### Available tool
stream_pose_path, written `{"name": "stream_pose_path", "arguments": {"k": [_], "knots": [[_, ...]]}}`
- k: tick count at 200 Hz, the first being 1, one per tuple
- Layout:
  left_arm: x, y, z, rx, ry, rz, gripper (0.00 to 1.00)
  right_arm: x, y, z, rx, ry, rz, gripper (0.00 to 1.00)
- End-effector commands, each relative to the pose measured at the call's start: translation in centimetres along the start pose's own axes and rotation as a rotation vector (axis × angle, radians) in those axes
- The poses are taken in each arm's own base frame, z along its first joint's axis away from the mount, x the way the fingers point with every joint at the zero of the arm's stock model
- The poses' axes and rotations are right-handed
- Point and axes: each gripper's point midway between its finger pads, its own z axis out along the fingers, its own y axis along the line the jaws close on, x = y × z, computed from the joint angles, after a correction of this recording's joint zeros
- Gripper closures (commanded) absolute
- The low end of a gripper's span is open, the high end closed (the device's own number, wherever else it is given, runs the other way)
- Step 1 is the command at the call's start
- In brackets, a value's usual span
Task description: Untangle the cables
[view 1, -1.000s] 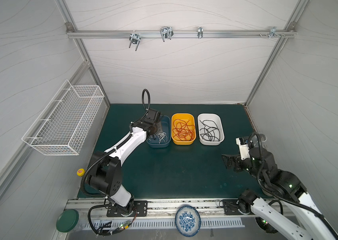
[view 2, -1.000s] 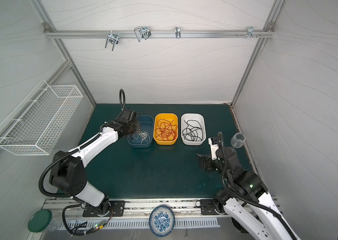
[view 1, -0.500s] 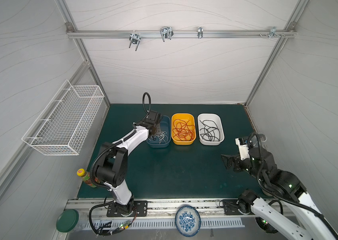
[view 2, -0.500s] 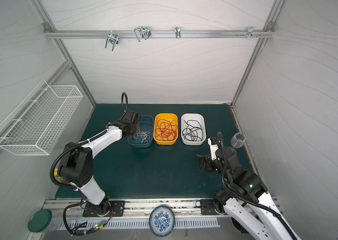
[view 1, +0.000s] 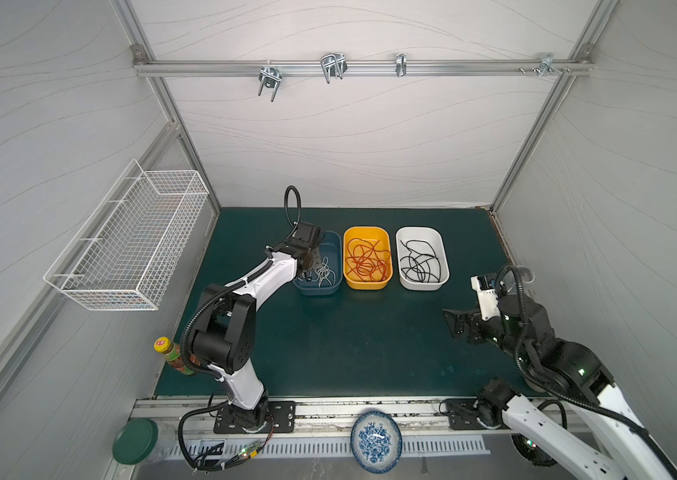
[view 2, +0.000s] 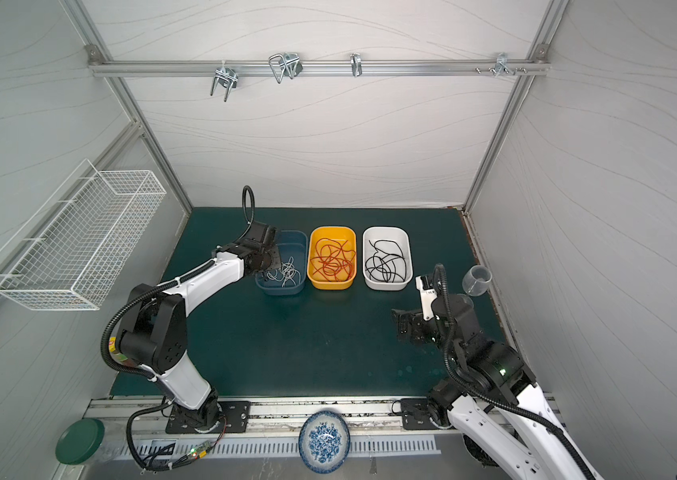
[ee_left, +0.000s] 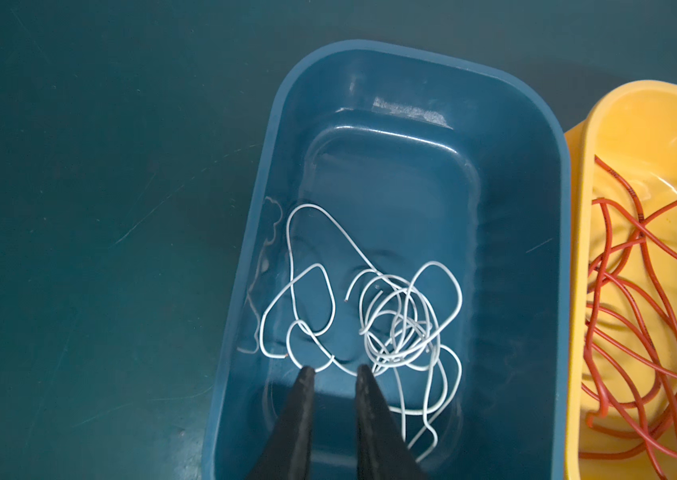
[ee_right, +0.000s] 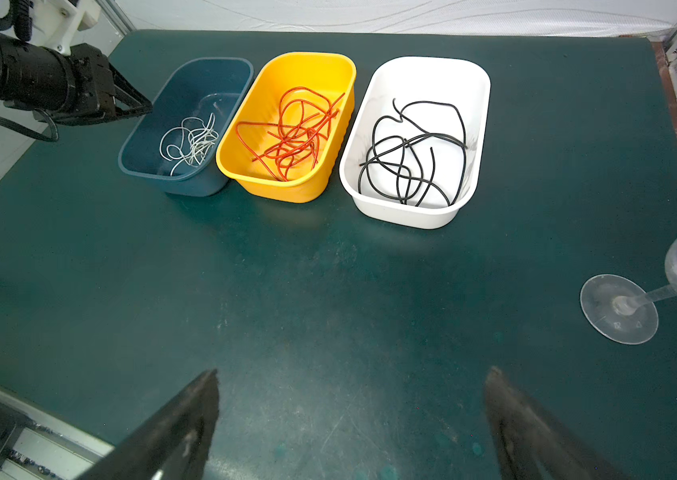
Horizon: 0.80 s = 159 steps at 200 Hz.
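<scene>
Sorted by colour, side by side on the green mat (ee_right: 328, 270): white cables (ee_left: 397, 332) in the blue bin (ee_left: 515, 208), red cables (ee_right: 293, 135) in the yellow bin (ee_right: 286, 187), black cables (ee_right: 405, 145) in the white bin (ee_right: 411, 216). Over the white tangle, left gripper (ee_left: 334, 370) narrowly parted, clamping nothing. Well apart, right gripper (ee_right: 353, 370) spread wide, empty.

Thin white cables (view 1: 323, 272) lie tangled in the left blue plastic tub (view 1: 318, 291), red cables (view 1: 365, 262) in the middle yellow tub (view 1: 367, 284), black cables (view 1: 419, 264) rightmost.
</scene>
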Motion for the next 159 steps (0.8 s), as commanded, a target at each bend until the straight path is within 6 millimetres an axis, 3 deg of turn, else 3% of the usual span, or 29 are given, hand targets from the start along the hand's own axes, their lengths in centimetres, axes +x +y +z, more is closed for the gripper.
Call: {"name": "stream_pose_path", "arguments": {"k": [1,20,56,120,140,159], "knots": [[-1.9,-0.5,-1.0,0.029,-0.048,-0.021,0.78,-0.2,0.2,0.0,-0.011,-0.012,-0.020,0.01],[-2.3,-0.6,-1.6,0.039,-0.055,-0.029,0.76,-0.2,0.2,0.0,-0.011,-0.013,-0.020,0.01],[-3.5,-1.0,-2.9,0.059,-0.079,-0.044,0.57,-0.2,0.3,0.0,-0.012,-0.014,-0.021,0.01],[-6.1,-1.7,-7.0,0.131,-0.164,-0.083,0.29,-0.1,0.3,0.0,-0.012,-0.011,-0.024,0.01],[-6.8,-1.7,-8.5,0.149,-0.194,-0.088,0.26,0.0,0.3,0.0,-0.012,-0.009,-0.027,0.01],[-7.5,-1.6,-10.2,0.168,-0.226,-0.099,0.05,0.0,0.3,0.0,-0.014,-0.008,-0.030,0.01]]}}
